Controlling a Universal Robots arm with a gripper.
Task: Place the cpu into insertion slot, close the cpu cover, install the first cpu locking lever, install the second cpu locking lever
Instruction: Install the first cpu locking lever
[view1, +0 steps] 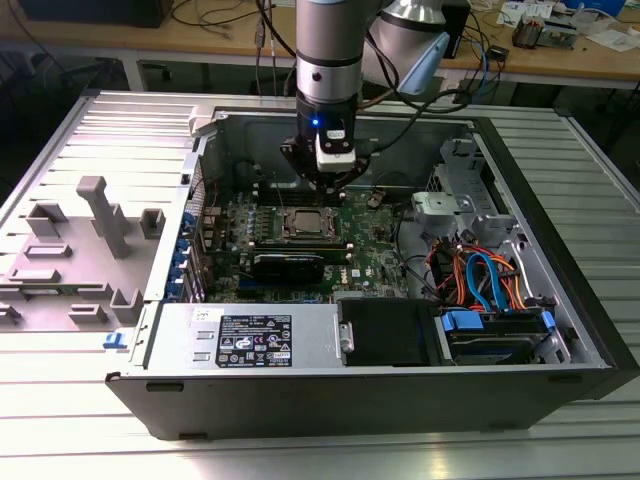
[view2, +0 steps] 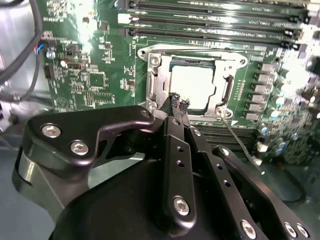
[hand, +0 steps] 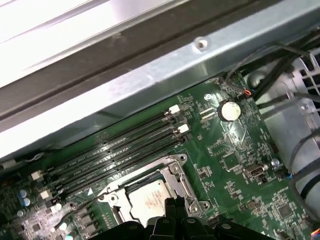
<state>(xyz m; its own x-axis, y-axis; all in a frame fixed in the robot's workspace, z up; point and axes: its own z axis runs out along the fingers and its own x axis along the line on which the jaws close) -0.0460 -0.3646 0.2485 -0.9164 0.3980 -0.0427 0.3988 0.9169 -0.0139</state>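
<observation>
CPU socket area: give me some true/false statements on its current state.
1. The small flat silvery-grey square cpu lies in the dark square insertion slot. True.
2. The thin silvery metal cpu cover stands raised open. False: it lies flat, framing the cpu.
3. The black claw hangs over the green motherboard, at the slot's edge. True.
4. The claw grips the cpu. False: the claw is shut, and the cpu lies in the slot.
</observation>
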